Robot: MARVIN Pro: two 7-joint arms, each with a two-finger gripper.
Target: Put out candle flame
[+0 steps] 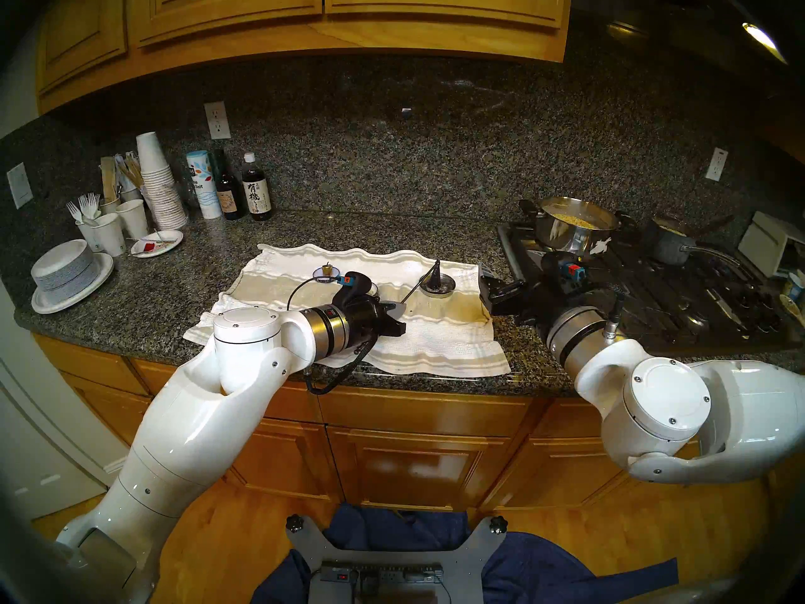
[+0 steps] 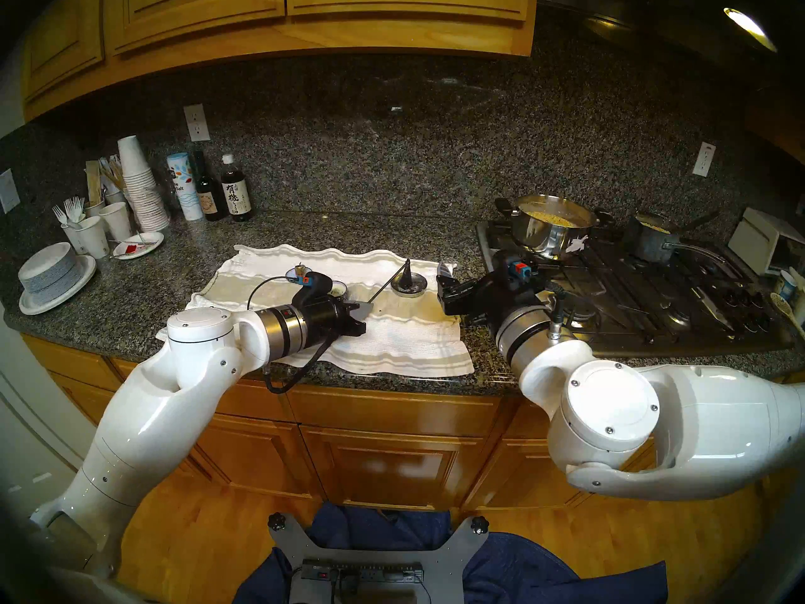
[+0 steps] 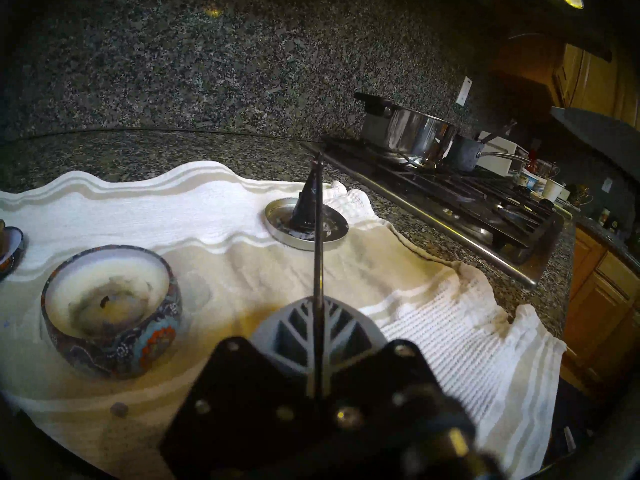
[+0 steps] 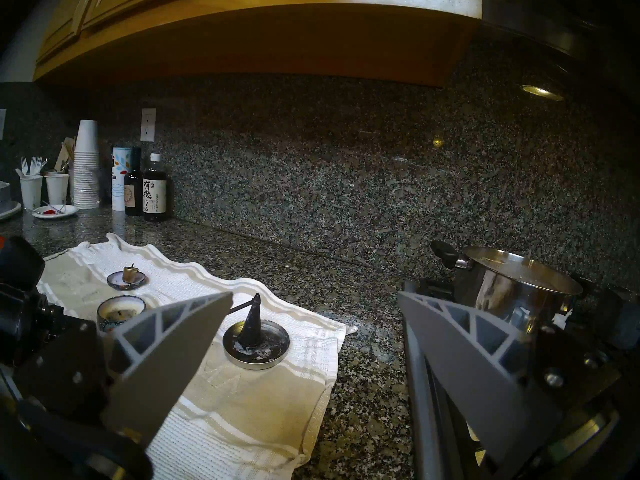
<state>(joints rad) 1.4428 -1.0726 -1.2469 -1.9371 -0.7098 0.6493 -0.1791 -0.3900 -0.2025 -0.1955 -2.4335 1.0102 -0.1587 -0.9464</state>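
The granite desk (image 1: 305, 232) carried a white towel (image 1: 435, 341). The right gripper (image 4: 311, 347) hovered beside the stove (image 1: 653, 293), fingers spread. The left gripper (image 1: 398, 313) pinched the snuffer (image 3: 318, 261) by its thin handle, cone resting in the metal lid (image 3: 332, 238). The painted candle bowl (image 3: 110, 306) sat just left, unlit.

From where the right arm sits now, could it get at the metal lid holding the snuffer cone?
Probably yes. The right tool is open and faces the metal lid across bare towel. The snuffer cone stands in the lid, its thin handle gripped by the left tool, so grasping could jostle it.
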